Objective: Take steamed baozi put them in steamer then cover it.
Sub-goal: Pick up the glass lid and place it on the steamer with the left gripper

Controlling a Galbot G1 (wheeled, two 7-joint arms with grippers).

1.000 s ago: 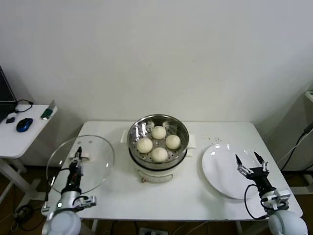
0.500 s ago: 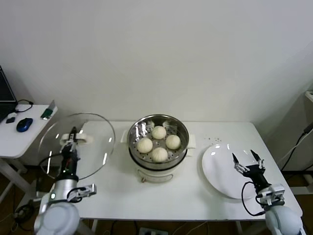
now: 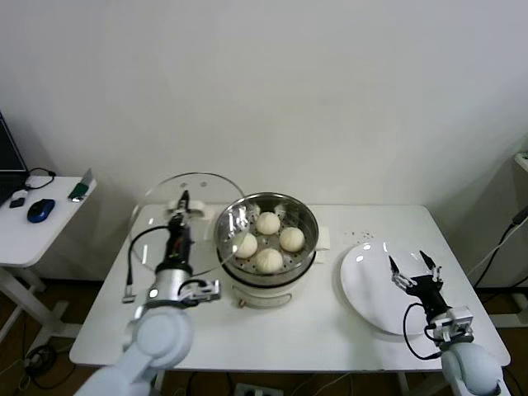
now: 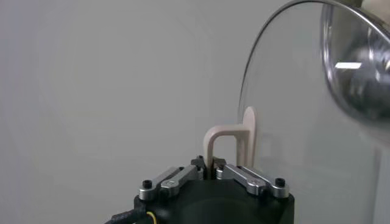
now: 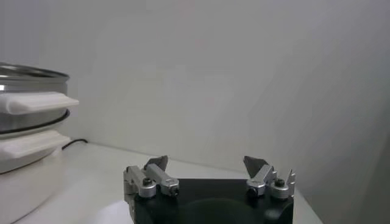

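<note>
The round shiny stainless-steel steamer [image 3: 266, 233] sits on its white electric cooker base [image 3: 264, 289] at the middle of the white table [image 3: 330, 330], and all four small, smooth, cream-white steamed baozi [image 3: 268, 223] lie inside it on the perforated floor, close together in a ring. Just to the steamer's left, the left gripper [image 3: 180, 211] is pinched on the cream-white bar handle [image 4: 230, 141] of the round clear glass cover [image 3: 186, 219], which is held off the table, tilted up on edge, its metal rim reaching the steamer's left rim. To the steamer's right, the right gripper [image 3: 410, 271] hangs with its fingers spread apart and holding nothing above the flat round white plate [image 3: 367, 285].
</note>
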